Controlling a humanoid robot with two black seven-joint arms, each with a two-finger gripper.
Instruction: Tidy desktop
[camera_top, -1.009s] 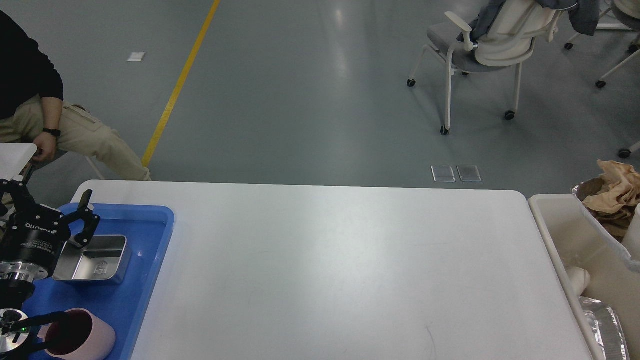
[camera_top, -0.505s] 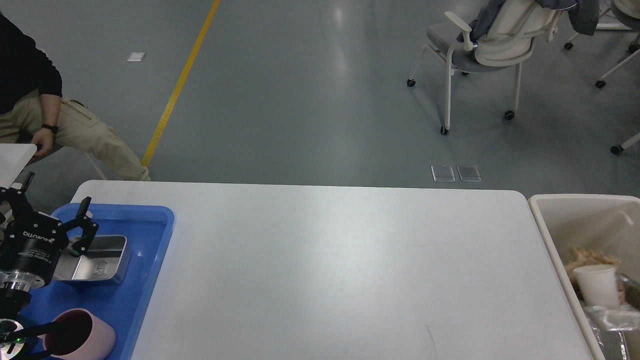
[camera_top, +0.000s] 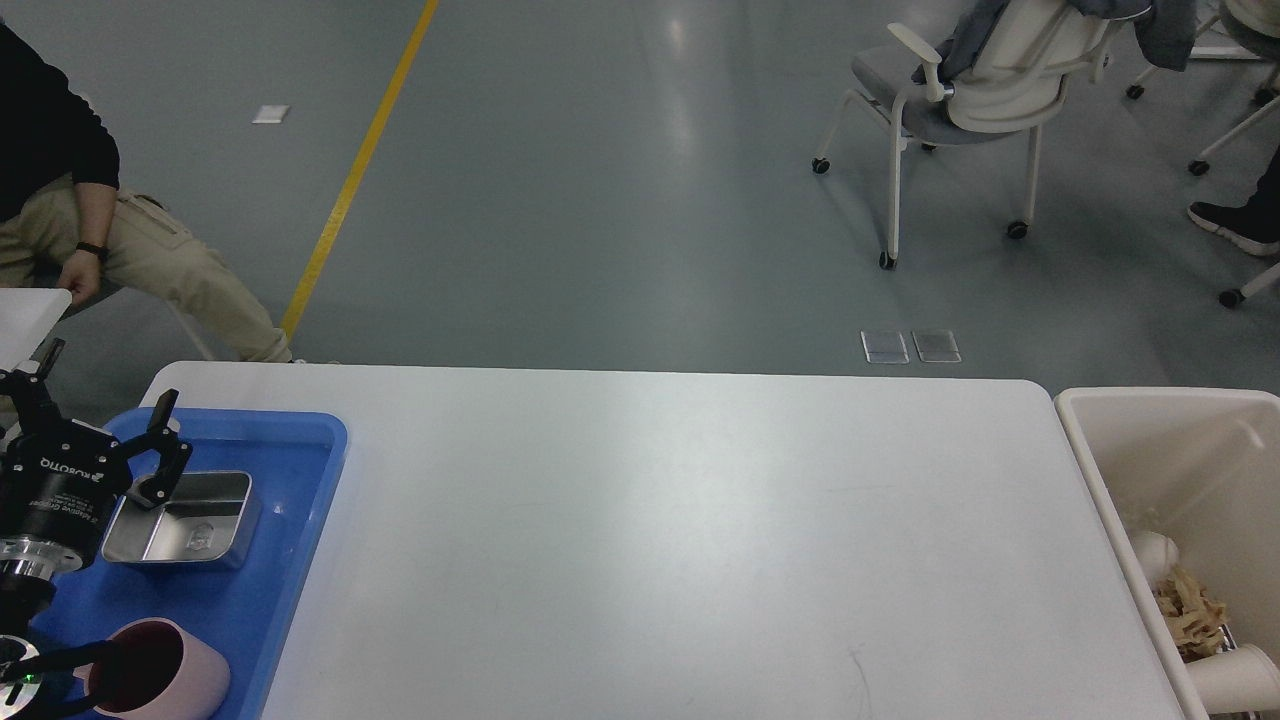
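Note:
The white desktop (camera_top: 660, 540) fills the middle of the head view and bears nothing on its bare surface. My left gripper (camera_top: 110, 375) is at the far left, above the back of the blue tray (camera_top: 300, 480). It is open and empty, its fingers spread wide. One finger's knuckle, high above the tray, overlaps in view the rim of a steel rectangular box (camera_top: 185, 520) lying in the tray. A pink cup (camera_top: 160, 672) stands upright at the tray's front. My right gripper is out of view.
A beige bin (camera_top: 1100, 470) stands against the desktop's right edge, holding crumpled brown paper (camera_top: 1190, 610) and white paper cups (camera_top: 1235, 678). A seated person (camera_top: 110, 240) is beyond the back left corner. A wheeled chair (camera_top: 970, 100) stands on the floor far back.
My left gripper drifted slightly left, still open. At the right, the brown paper and foil seen above the bin's edge dropped into the bin, and the cups settled lower.

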